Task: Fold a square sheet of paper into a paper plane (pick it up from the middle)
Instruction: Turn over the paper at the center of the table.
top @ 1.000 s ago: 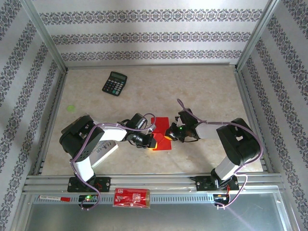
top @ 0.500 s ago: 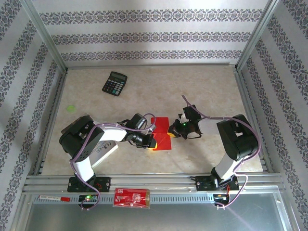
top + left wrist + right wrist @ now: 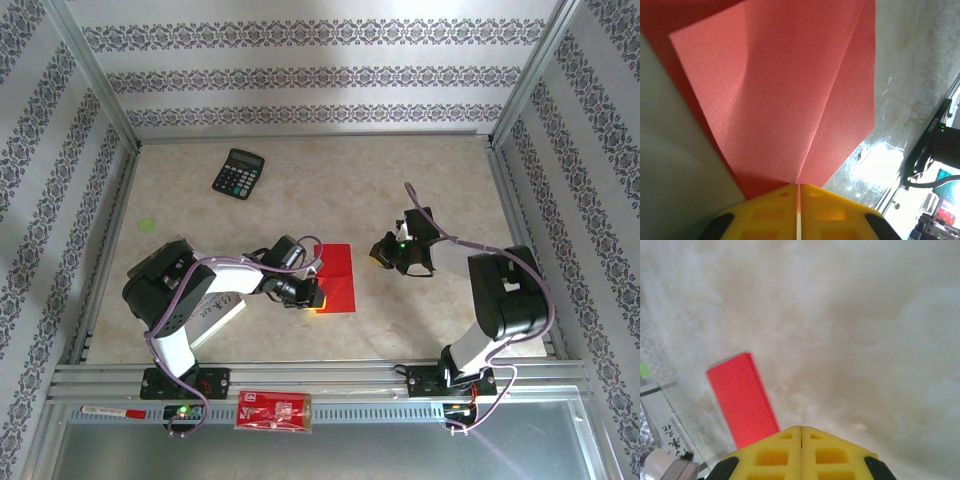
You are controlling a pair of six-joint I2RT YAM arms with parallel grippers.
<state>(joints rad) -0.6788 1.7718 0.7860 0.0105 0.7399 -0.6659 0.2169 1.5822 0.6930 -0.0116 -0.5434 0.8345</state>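
One fixed overhead view, two wrist views.
The table [image 3: 300, 190] is viewed from above and behind its near edge; the red sheet [image 3: 337, 278] is shared by all three, seen very close along the left fingers [image 3: 770, 215] and farther off past the right fingers [image 3: 770, 455].
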